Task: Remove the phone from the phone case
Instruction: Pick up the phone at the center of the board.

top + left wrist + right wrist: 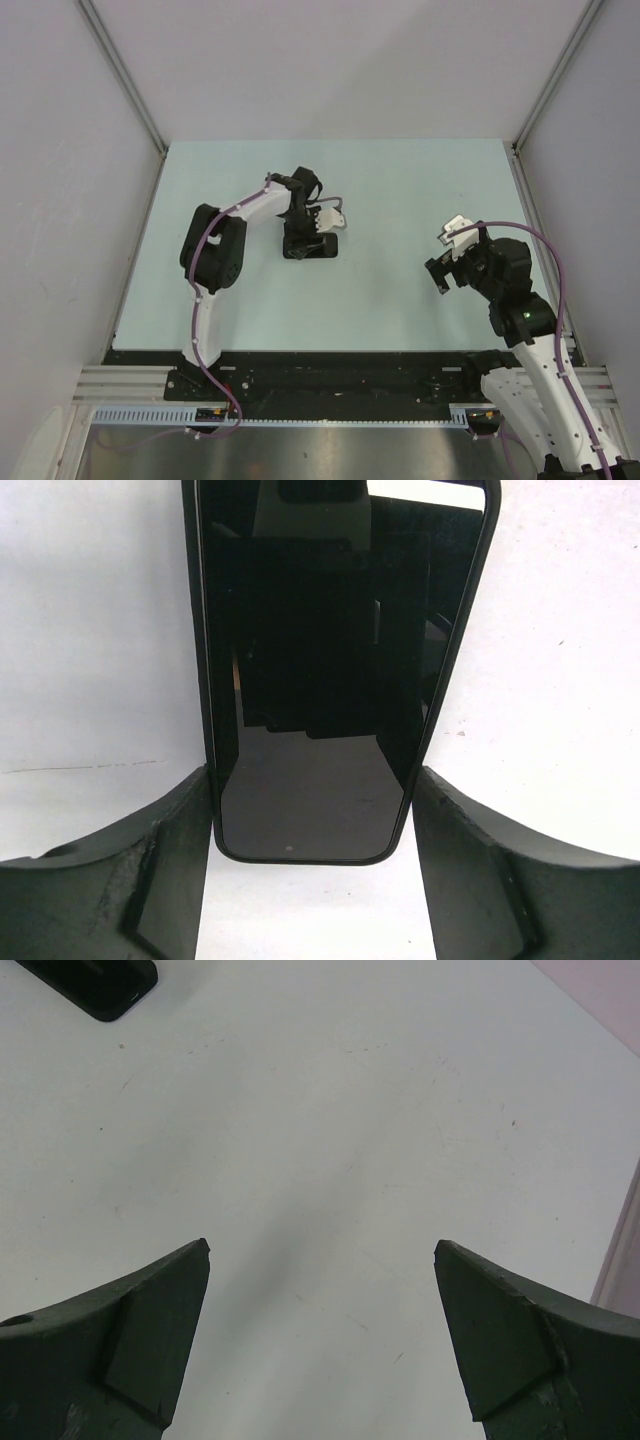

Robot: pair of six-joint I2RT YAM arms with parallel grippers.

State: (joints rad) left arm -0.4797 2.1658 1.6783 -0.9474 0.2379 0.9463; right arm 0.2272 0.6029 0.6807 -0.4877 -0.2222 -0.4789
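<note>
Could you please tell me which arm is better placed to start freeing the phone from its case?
Left. The left gripper straddles the phone case, fingers at both sides. The right gripper hangs open over bare table, well away.

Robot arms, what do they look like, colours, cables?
Both the left arm and right arm have white links, black joints and a mauve cable. The left claw and right claw have dark wedge-shaped fingers. A green light shows on the right arm.
</note>
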